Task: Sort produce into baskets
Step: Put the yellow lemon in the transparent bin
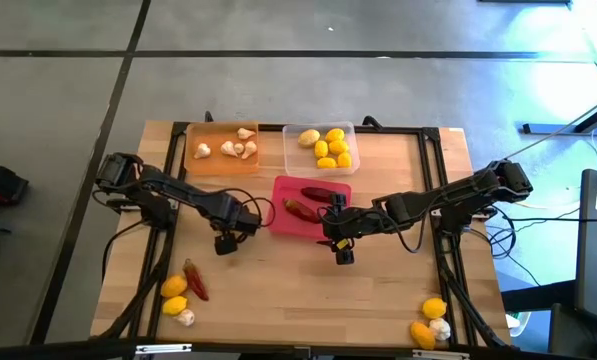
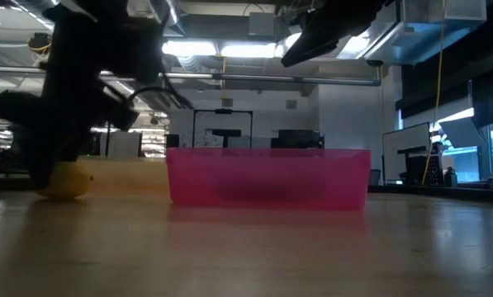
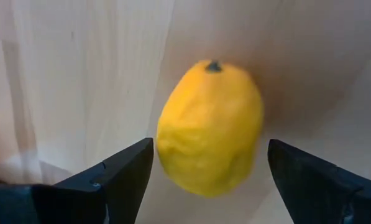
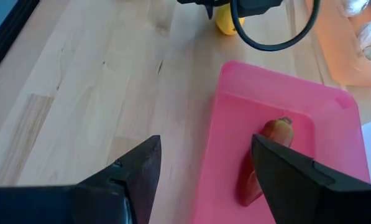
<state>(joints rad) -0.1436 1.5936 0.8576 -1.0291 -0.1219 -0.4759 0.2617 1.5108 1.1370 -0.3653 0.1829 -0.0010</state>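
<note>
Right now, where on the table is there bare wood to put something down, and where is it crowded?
Bare wood lies along the front edge of the table, between the front left pile and the front right pile. The far right corner, beside the clear tray, is also bare. The middle is crowded: the pink tray, the left tool over a lemon, the right tool.

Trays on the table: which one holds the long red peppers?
The pink-red tray, nearest the middle of the table, holds two dark red peppers. The orange tray holds white garlic bulbs; the clear tray holds lemons.
</note>
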